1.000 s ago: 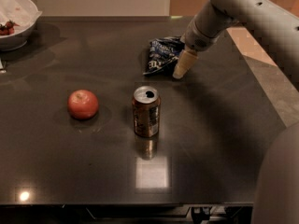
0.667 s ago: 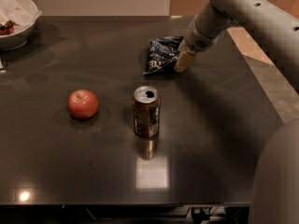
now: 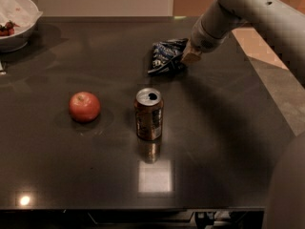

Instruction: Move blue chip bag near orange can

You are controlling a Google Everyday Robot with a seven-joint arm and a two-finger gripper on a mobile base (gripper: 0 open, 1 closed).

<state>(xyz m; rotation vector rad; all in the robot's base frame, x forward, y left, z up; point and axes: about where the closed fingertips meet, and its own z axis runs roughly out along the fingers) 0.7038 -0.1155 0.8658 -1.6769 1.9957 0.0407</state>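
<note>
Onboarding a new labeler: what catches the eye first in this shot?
The pale robot arm reaching in from the upper right, its hand at the right edge of the blue chip bag on the far side of the table. Next, the orange can upright mid-table, with a red apple left of it.

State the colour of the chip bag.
Dark blue with white lettering: chip bag, camera view; hand at its right edge.

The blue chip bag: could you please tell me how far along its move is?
Done: the gripper is at the right edge of the blue chip bag. In hand: getting hold of it. Left: carrying it to the orange can, which stands apart, nearer the camera.
</note>
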